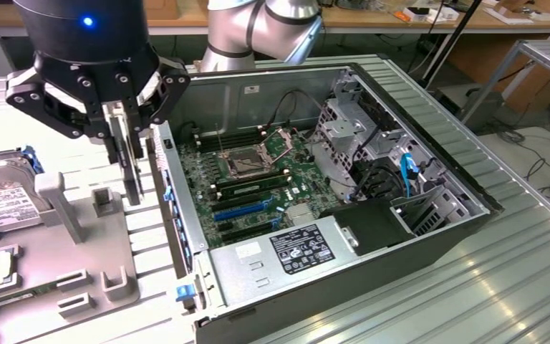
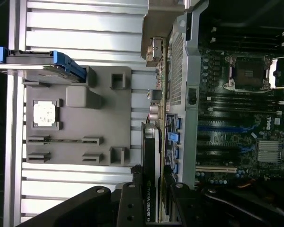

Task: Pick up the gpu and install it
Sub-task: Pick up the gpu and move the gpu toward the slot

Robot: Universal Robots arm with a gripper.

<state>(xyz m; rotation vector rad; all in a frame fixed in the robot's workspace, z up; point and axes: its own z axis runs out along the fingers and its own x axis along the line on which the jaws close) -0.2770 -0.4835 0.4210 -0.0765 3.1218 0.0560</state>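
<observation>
Gripper clamps gpu upright btwn jaws, just beside PC case.

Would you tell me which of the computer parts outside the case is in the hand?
The graphics card: the hand clamps it on edge, while the hard drive with the white label sits untouched at the grey tray.

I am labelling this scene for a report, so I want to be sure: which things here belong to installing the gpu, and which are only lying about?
For the job: the gpu, held upright in the gripper; the open computer case; its motherboard.
Only lying about: the hard drive; the square chip on the grey tray.
</observation>
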